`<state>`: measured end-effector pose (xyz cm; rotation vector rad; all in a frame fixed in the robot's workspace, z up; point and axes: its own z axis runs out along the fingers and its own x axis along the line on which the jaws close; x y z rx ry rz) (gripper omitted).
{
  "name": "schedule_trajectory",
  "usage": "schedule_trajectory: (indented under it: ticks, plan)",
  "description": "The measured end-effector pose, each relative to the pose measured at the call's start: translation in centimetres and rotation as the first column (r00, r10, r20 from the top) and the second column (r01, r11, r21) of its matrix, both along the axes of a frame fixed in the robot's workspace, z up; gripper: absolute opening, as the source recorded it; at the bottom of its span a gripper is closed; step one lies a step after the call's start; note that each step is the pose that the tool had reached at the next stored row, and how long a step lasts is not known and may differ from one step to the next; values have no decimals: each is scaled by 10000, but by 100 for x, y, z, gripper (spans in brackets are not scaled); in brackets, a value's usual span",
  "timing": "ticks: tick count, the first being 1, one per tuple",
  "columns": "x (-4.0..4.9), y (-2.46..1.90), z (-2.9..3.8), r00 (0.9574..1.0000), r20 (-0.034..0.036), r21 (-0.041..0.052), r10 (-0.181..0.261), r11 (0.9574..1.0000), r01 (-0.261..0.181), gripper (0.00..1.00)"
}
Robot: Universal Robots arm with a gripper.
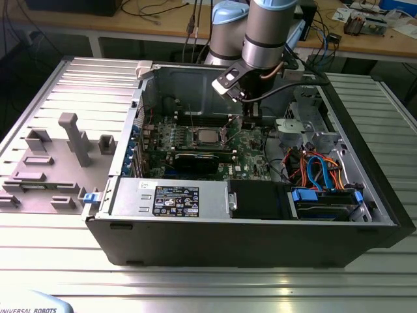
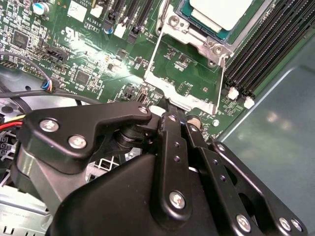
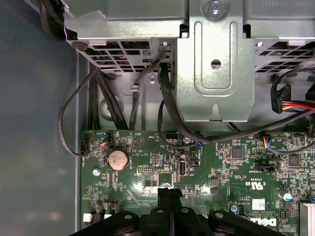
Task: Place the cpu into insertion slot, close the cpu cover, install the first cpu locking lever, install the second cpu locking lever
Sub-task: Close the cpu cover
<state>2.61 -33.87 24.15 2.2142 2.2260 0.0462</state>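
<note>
While the arm (image 1: pixel 267 32) is hanging over the opened computer case (image 1: pixel 247 238), the chip (image 2: pixel 216 11) is already sitting in the socket (image 2: pixel 173 21). Its dull grey top is lying level inside the shiny rim, so the first step is looking done to me. The cover (image 2: pixel 172 91) is not down. In the second wrist view it is standing open, tipped away from the socket on the side facing the pincer, and the green board (image 2: pixel 182 61) is showing through its square window. As I am judging it, closing the cover is what is left, and fastening both locking levers after that. I am not managing to tell the levers for certain from the thin bright bars beside the socket.

The pincer (image 2: pixel 167 105) is sitting just beside the socket, on the exterior view's right of it, with the raised cover standing between it and the chip. Its tips are lying at the cover's free edge, the edge farthest from the socket, touching it or very nearly. The fingers (image 3: pixel 164 196) are clenched together, showing no gap in the first wrist view. They are not pinching the cover's thin lip; whether they are pressing against it, I cannot tell. The chip itself is lying well clear of the tips, on the far side of the open cover.
</note>
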Motion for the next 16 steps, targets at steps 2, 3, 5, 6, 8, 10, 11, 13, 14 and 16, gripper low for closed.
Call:
schedule_trajectory:
  ticks: [2, 3, 5, 6, 8, 10, 11, 13, 14, 16]
  plan:
    - [-4, 0, 0, 10000, 0, 0, -1, 10000, 1, 11]
    - [-6, 0, 0, 10000, 0, 0, 0, 10000, 0, 11]
    - [-27, 0, 0, 10000, 0, -1, 0, 10000, 0, 11]
    - [-37, 0, 0, 10000, 0, 0, 0, 10000, 0, 11]
    - [-116, 0, 2, 10000, 0, -1, 0, 10000, 0, 11]
    - [-131, 1, 13, 10000, 1, 5, 0, 10000, 0, 11]
    - [-135, 0, 22, 10000, 0, 10, 0, 10000, 0, 11]
    - [-147, 0, 54, 10000, 0, 33, 0, 10000, 0, 11]
    - [-153, 0, 65, 10000, 1, 41, 0, 10000, 0, 11]
    - [-180, 0, 82, 10000, 1, 60, 0, 10000, 0, 11]
